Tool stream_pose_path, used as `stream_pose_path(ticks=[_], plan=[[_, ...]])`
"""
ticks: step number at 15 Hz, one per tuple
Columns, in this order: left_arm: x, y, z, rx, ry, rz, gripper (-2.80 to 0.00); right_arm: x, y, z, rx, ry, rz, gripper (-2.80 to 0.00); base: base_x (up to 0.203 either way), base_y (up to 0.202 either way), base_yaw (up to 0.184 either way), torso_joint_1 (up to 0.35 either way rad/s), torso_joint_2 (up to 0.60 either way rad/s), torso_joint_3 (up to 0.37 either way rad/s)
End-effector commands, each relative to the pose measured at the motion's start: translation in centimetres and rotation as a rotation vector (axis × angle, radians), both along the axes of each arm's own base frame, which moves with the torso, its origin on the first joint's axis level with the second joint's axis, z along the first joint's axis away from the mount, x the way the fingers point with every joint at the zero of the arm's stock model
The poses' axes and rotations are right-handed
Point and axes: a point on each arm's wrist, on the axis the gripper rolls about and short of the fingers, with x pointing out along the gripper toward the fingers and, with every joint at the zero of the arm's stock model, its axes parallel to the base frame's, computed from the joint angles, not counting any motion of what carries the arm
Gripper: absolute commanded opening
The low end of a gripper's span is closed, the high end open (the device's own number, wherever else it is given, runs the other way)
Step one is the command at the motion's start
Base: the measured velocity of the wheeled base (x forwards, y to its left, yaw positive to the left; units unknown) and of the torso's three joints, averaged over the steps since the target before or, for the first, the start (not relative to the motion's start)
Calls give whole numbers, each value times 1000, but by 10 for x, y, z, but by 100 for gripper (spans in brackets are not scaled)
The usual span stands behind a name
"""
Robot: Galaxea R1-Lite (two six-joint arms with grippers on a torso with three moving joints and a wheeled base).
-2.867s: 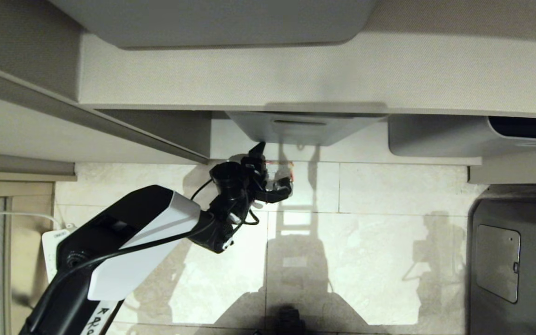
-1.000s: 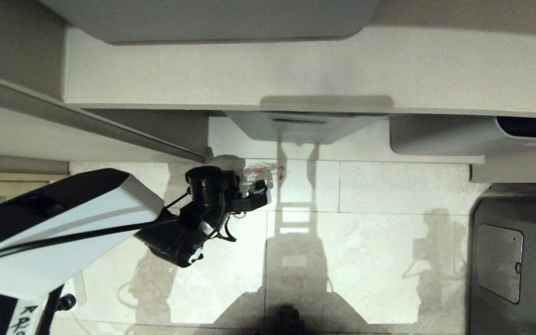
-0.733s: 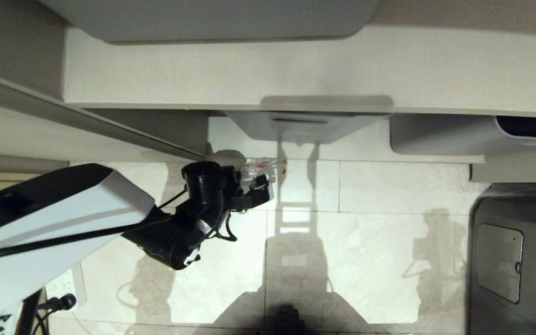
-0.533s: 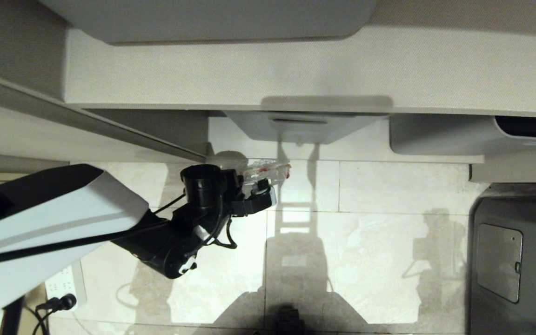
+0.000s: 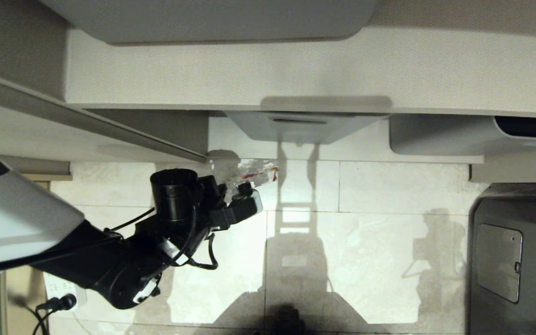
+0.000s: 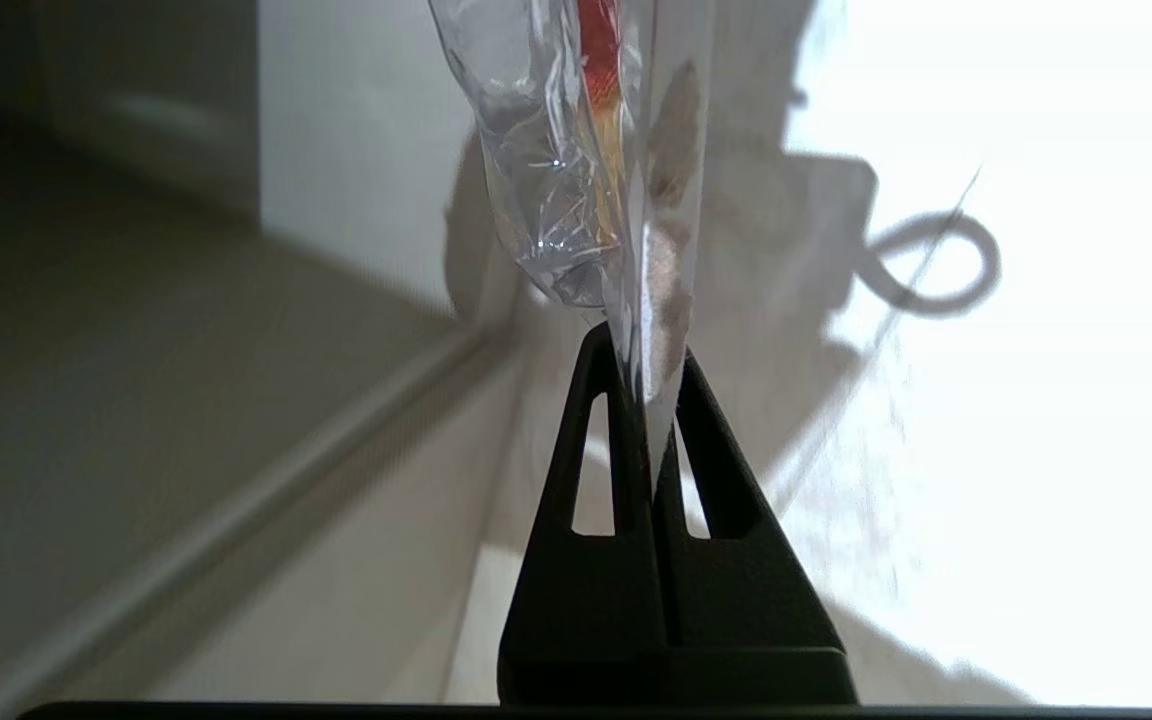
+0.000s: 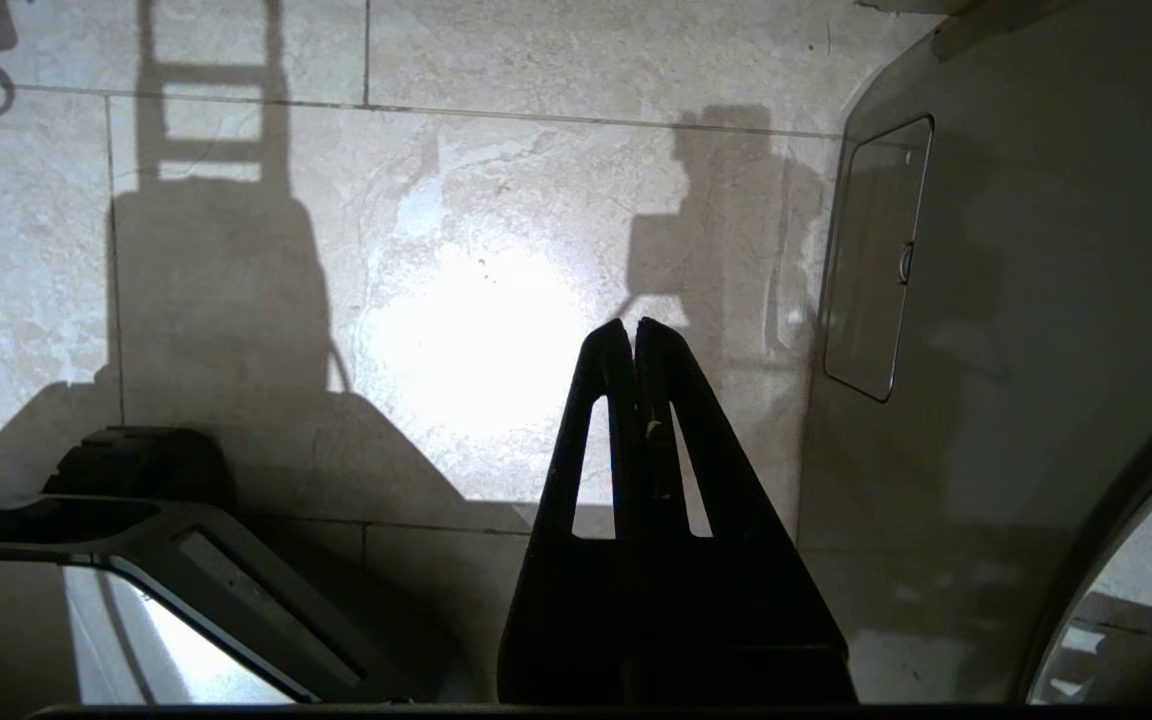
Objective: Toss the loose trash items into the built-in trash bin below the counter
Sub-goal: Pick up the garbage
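I count 1 clear wrapper (image 5: 249, 171), 2 grey tubs (image 5: 298, 128), and 2 claws of mine, left claw (image 6: 648, 365) and right claw (image 7: 634, 335).

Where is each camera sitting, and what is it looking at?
Head view: up on the robot's head, looking down at the tiled floor under the beige shelf; the left arm shows, its left gripper holding a clear wrapper.
Left wrist view: behind the left gripper, shut on the clear wrapper, facing the floor.
Right wrist view: behind the shut right gripper, facing the floor and a grey panel.
Shared: head and left wrist views both show the wrapper; head and right wrist views both show the grey panel.
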Motion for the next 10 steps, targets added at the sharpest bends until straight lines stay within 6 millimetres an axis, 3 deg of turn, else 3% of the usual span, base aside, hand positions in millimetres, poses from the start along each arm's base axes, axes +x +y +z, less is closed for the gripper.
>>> stream_pose_path(ticks=[1, 6, 10], plan=[[-23, 16, 29, -35, -39, 23, -280, 0, 0, 0, 0, 0, 1, -280, 0, 0, 0, 0, 0, 0], [-58, 39, 60, -45, -34, 37, -280, 0, 0, 0, 0, -2, 1, -280, 0, 0, 0, 0, 0, 0], [-95, 48, 59, -40, -22, -17, -280, 0, 0, 0, 0, -1, 1, -280, 0, 0, 0, 0, 0, 0]])
